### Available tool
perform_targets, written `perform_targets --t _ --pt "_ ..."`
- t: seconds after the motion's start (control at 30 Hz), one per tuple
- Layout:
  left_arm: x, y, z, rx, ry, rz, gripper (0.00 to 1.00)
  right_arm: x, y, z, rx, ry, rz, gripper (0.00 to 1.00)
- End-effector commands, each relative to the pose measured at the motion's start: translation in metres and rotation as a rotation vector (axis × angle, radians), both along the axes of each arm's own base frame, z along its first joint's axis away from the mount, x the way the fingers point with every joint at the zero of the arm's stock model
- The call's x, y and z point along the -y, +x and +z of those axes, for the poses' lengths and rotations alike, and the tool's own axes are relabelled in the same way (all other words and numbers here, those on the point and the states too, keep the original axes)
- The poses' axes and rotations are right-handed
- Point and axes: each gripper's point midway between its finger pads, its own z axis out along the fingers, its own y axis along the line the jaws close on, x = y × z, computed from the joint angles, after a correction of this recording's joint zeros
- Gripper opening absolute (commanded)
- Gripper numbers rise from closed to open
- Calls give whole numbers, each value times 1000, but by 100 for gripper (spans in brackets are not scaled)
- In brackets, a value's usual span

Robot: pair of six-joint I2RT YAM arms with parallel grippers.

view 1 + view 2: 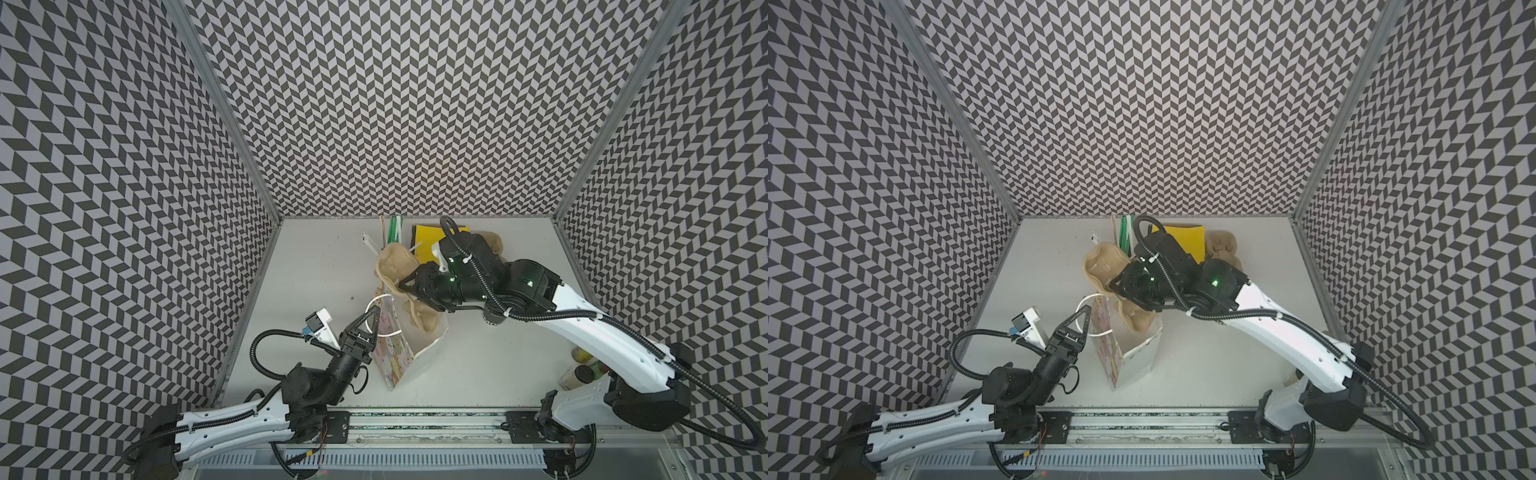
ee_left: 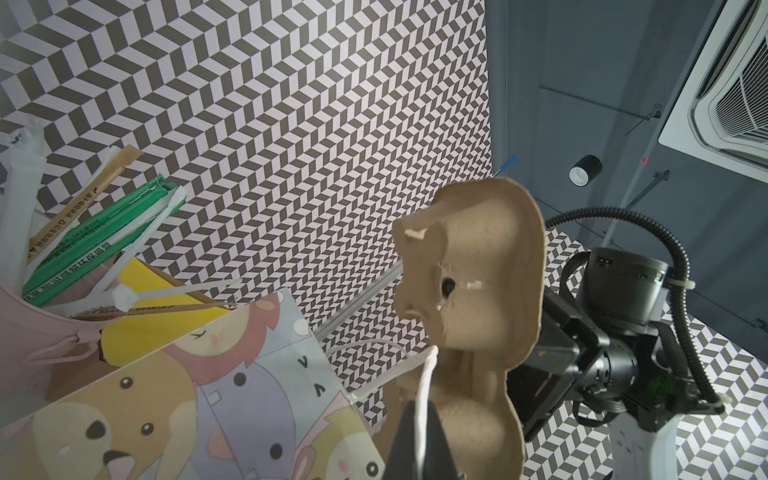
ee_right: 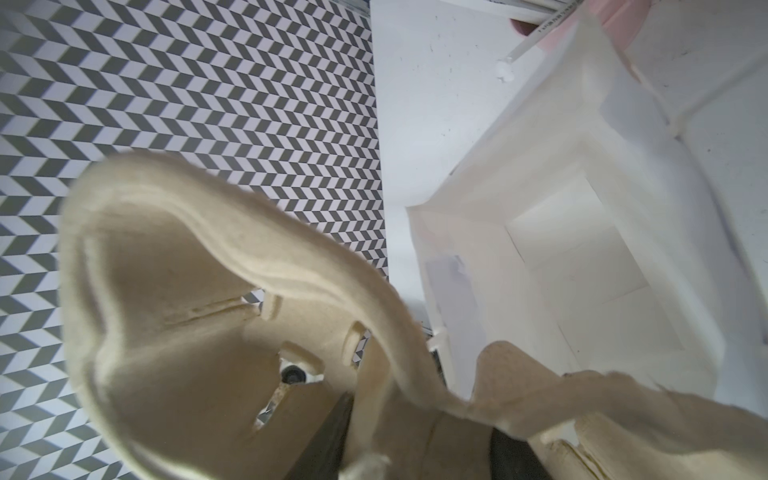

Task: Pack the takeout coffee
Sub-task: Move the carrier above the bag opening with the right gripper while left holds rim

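Closest to me, by the base of the right arm, stand a few small containers (image 1: 582,372), one with a dark top. They are too small for me to tell whether the coffee cup is among them. I can find no black cup with white lettering anywhere else, so I can tell neither its place nor its look.

A little farther in, the left gripper (image 1: 376,309) has its jaws pinched shut on the white cord handle (image 2: 427,376) of the paper bag (image 1: 430,353). The bag stands upright on the table (image 1: 316,266), cartoon animals on its side. In the right wrist view its inside is bare and white.

Over the bag's mouth, the right gripper (image 1: 409,286) has its jaws closed on the middle of a brown pulp cup carrier (image 1: 397,262). The carrier is tilted on edge, and its lower lobe seems to dip just inside the rim.

I judge that the step in hand is seating the carrier in the bag, ahead of the coffee. The next move calls for lowering the carrier level without snagging the rim, while the handle is held taut.

At the back wall stand a pink cup (image 2: 41,332) of straws (image 1: 392,232) and a yellow packet (image 1: 428,239).
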Motion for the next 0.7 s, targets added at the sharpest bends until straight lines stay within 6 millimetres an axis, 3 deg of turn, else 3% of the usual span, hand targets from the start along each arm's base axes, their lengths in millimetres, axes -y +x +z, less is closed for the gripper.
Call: perform_targets --t 0.0,0.17,0.43,0.67 --pt "-5 2 -12 -16 42 51 0 -2 1 9 4 17 -13 45" --pt "-18 3 -13 -37 18 84 0 -9 -5 -4 -24 19 -10 43" --pt "-22 2 -10 -35 21 95 0 -16 -12 -24 -70 4 -28 43" --pt "-24 2 -16 -51 26 97 0 -3 -12 -31 -105 -4 -123 44"
